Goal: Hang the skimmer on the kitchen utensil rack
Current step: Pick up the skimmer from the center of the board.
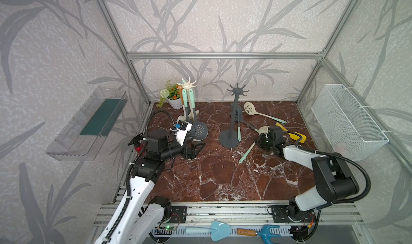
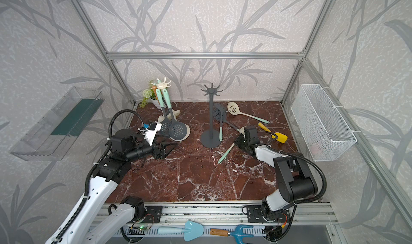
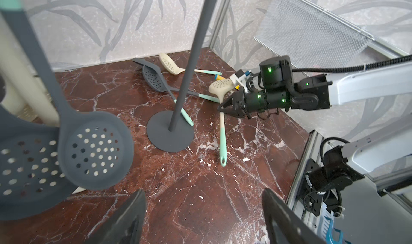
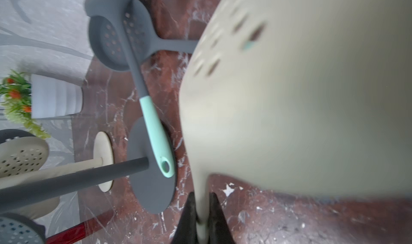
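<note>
**Skimmer (image 3: 223,133), cream perforated silicone, mint-green handle: clamped at neck, hang pending**

Position: between the dark grey utensil rack with round base and star-shaped hook crown (image 1: 237,90) and the right edge of the red-brown marble table (image 1: 223,176). The handle tip looks to rest on the table.

Right hand (image 4: 202,197): closed tight on the thin neck just below the bowl. This probably leaves the hanging hole at the handle end free for a hook.

Left hand (image 1: 197,149): high over the table toward the left edge, jaws spread wide, holding nothing.
</note>
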### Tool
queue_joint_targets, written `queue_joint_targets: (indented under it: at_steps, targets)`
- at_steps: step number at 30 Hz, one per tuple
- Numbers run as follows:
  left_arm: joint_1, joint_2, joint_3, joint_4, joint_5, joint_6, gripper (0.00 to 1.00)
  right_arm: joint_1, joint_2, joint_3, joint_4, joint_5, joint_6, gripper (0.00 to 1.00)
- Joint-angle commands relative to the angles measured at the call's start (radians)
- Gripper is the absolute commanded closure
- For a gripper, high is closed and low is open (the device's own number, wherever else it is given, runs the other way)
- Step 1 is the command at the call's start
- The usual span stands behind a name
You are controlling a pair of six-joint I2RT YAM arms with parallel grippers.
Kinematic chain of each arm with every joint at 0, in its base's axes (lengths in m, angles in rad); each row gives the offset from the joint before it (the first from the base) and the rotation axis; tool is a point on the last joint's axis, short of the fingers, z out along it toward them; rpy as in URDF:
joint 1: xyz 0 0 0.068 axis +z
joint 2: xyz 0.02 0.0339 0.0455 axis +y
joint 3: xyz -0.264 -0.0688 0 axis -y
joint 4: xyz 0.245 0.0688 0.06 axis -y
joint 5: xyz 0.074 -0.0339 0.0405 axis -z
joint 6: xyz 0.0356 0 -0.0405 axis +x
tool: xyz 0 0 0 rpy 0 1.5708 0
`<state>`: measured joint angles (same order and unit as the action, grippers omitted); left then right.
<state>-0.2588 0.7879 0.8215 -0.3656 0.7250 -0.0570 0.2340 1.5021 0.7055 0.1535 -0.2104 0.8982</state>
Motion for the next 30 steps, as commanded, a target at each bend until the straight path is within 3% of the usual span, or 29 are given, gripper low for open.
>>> queue_joint_targets:
  at_steps: [1, 10, 20, 27, 30]
  targets:
    - [-0.065, -0.033, 0.023, -0.030, -0.021, 0.116, 0.20, -0.004, -0.124, 0.033, -0.107, 0.014, 0.008, 1.00]
    - [-0.186, -0.088, -0.023, 0.065, -0.049, 0.159, 0.24, -0.010, -0.414, 0.052, -0.347, 0.012, 0.062, 1.00]
    - [-0.441, -0.126, -0.099, 0.193, -0.225, 0.371, 0.26, -0.050, -0.506, 0.135, -0.480, -0.347, 0.244, 1.00]
    - [-0.633, 0.027, -0.055, 0.263, -0.399, 0.566, 0.26, -0.083, -0.497, 0.157, -0.419, -0.524, 0.409, 1.00]
    - [-0.656, 0.106, -0.036, 0.345, -0.419, 0.602, 0.26, -0.109, -0.488, 0.148, -0.360, -0.580, 0.486, 1.00]
